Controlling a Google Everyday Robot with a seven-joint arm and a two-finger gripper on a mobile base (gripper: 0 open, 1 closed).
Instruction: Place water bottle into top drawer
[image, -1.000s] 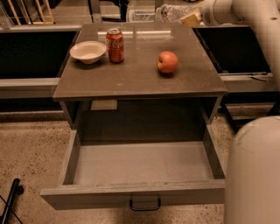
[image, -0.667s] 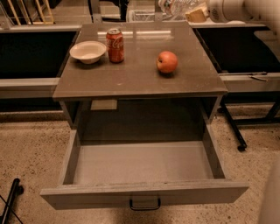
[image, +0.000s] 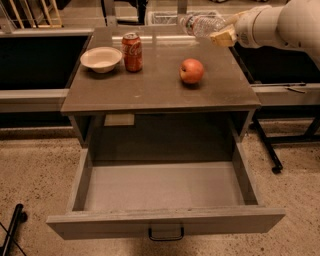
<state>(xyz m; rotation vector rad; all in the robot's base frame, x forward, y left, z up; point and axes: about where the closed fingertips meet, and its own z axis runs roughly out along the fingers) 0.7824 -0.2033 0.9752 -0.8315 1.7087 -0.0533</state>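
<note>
The clear ribbed water bottle (image: 201, 24) lies sideways in the air above the far right of the cabinet top, cap pointing left. My gripper (image: 223, 33) is shut on the water bottle at its base end, with a tan finger pad (image: 223, 37) under it. My white arm (image: 280, 25) comes in from the upper right. The top drawer (image: 165, 222) stands pulled fully open toward the camera, its grey inside bare, with a small dark handle (image: 166, 233) on the front panel.
On the cabinet top (image: 155, 87) stand a white bowl (image: 101, 58), a red Coca-Cola can (image: 132, 51) and a red apple (image: 192, 70). Dark bins flank the cabinet left and right. A black stand leg (image: 12, 230) sits at the lower left floor.
The arm has drawn back to the right and out of the lower right corner. The bottle stays held above the cabinet's far right edge, shifted slightly.
</note>
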